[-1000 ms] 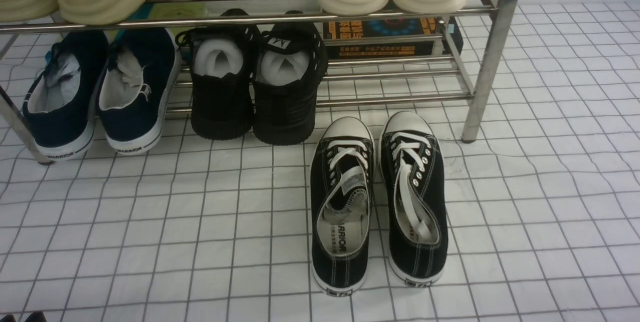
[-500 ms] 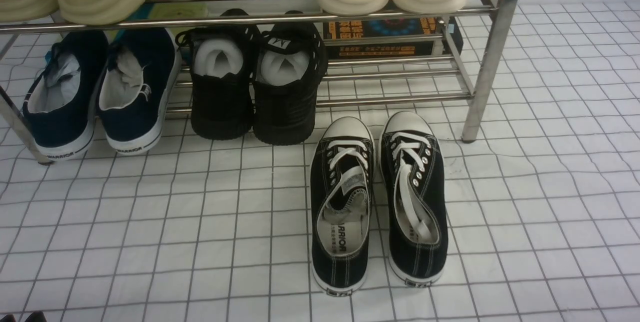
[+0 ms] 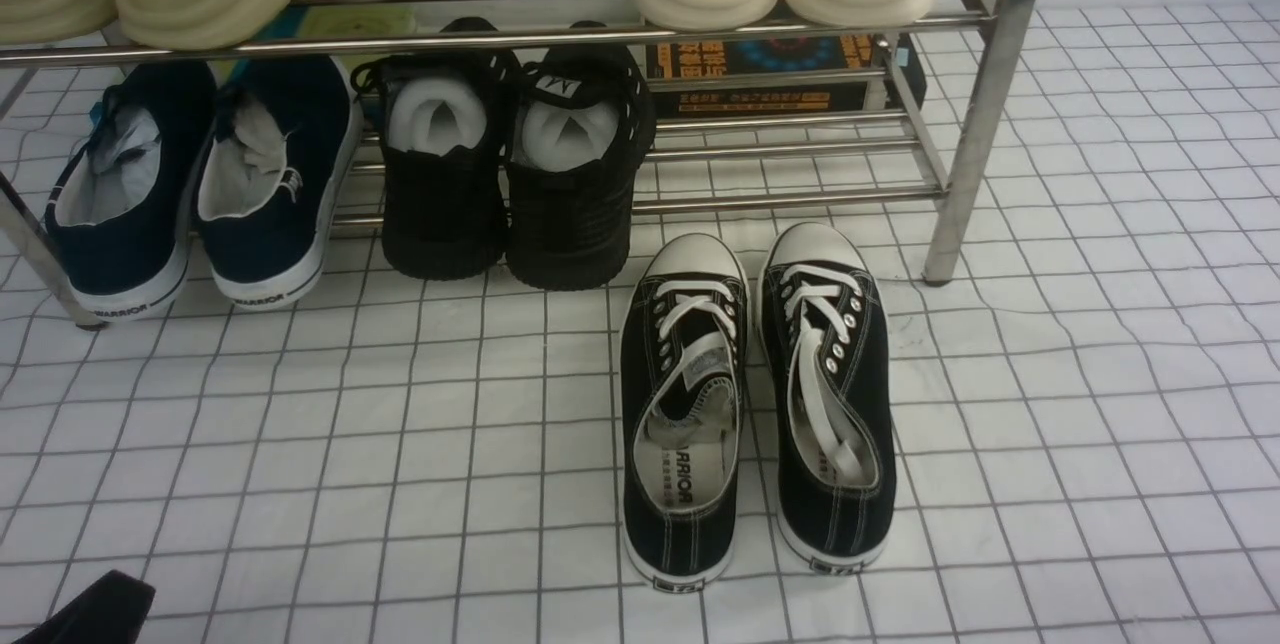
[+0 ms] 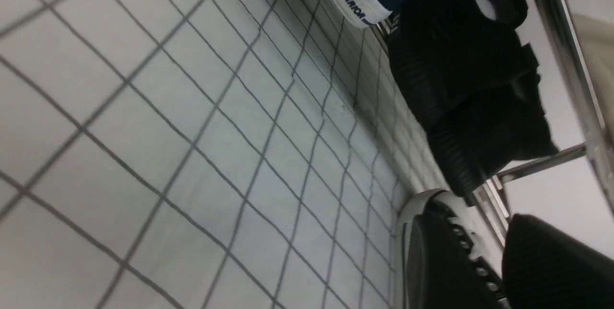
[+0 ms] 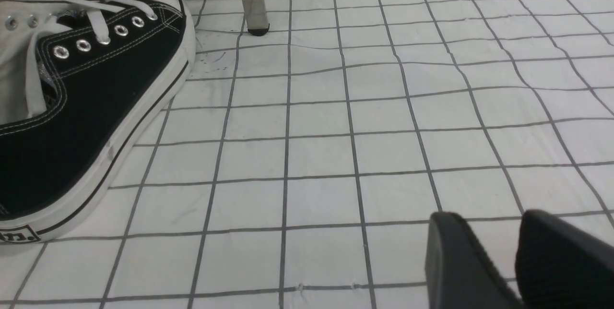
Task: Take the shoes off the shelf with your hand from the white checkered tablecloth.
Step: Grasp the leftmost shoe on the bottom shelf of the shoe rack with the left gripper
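two navy shoes (image 3: 270, 244) are the target. both sit at the far left of the shelf (image 3: 985, 124), lower tier, toes in under the upper bars, heels out past the front bar and hanging above the white checkered tablecloth (image 3: 400, 444). heels-out looks deliberate: the open collar and white sole face the robot, so a pinch on the heel wall needs no reach under the upper tier. paper stuffing fills both, which should keep the canvas from folding under a grip.

left gripper (image 3: 90, 612): only a dark corner shows at the bottom-left edge of the front view, low over the cloth, well short of the navy pair. its wrist view catches both fingers, but how wide the claw stands cannot be told. nothing seen in it.

next right: black knit sneakers (image 3: 570, 214), same tier, just beside the navy pair, heels out too. not wanted. they are close, so a sideways approach risks a nudge.

further right: black lace-ups (image 3: 850, 514), side by side on the cloth in front of the rack, toe caps toward it.

right gripper (image 5: 494, 225): low over bare cloth, near the right lace-up but apart from it. two fingers show, nothing between them; gap width cannot be read.

judgement: navy pair not yet lifted; left arm is the nearer one.
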You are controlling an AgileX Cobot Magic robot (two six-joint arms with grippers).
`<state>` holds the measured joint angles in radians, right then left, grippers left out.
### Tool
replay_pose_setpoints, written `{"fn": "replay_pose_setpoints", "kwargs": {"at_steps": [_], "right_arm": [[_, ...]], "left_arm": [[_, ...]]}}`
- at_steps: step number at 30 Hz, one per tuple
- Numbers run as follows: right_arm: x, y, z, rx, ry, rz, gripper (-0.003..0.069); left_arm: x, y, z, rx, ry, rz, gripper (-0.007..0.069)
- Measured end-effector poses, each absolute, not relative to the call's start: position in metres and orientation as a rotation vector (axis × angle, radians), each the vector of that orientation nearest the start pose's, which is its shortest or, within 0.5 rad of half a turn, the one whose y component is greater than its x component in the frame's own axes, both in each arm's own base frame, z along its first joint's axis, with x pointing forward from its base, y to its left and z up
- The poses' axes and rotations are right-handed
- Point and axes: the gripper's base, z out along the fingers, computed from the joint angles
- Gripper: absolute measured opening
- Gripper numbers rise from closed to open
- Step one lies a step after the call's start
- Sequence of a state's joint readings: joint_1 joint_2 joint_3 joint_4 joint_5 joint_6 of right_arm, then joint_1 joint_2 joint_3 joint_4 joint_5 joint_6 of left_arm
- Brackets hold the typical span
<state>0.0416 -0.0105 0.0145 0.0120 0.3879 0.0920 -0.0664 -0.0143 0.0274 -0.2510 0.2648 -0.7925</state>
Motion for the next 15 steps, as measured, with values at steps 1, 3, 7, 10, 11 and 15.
{"fn": "replay_pose_setpoints", "kwargs": {"at_steps": [1, 3, 7, 10, 11, 15], "right_arm": [[0.052, 0.003, 0.174, 0.055, 1.876, 0.104, 0.0218], [0.052, 0.003, 0.174, 0.055, 1.876, 0.104, 0.0221], [0.052, 0.003, 0.174, 0.055, 1.876, 0.104, 0.0221], [0.052, 0.003, 0.174, 0.055, 1.876, 0.104, 0.0221], [0.052, 0.003, 0.174, 0.055, 1.876, 0.104, 0.0221], [0.052, 0.003, 0.174, 0.055, 1.876, 0.104, 0.0224]], "left_arm": [[0.054, -0.010, 0.182, -0.827, 1.638, -0.865, 0.0239], [0.055, -0.009, 0.183, -0.823, 1.617, -0.868, 0.0239], [0.056, -0.008, 0.188, -0.797, 1.565, -0.863, 0.0226], [0.056, -0.007, 0.192, -0.797, 1.520, -0.882, 0.0195], [0.055, -0.007, 0.200, -0.782, 1.492, -0.889, 0.0148], [0.047, -0.005, 0.242, -0.618, 1.422, -0.804, 0.0043]]}}
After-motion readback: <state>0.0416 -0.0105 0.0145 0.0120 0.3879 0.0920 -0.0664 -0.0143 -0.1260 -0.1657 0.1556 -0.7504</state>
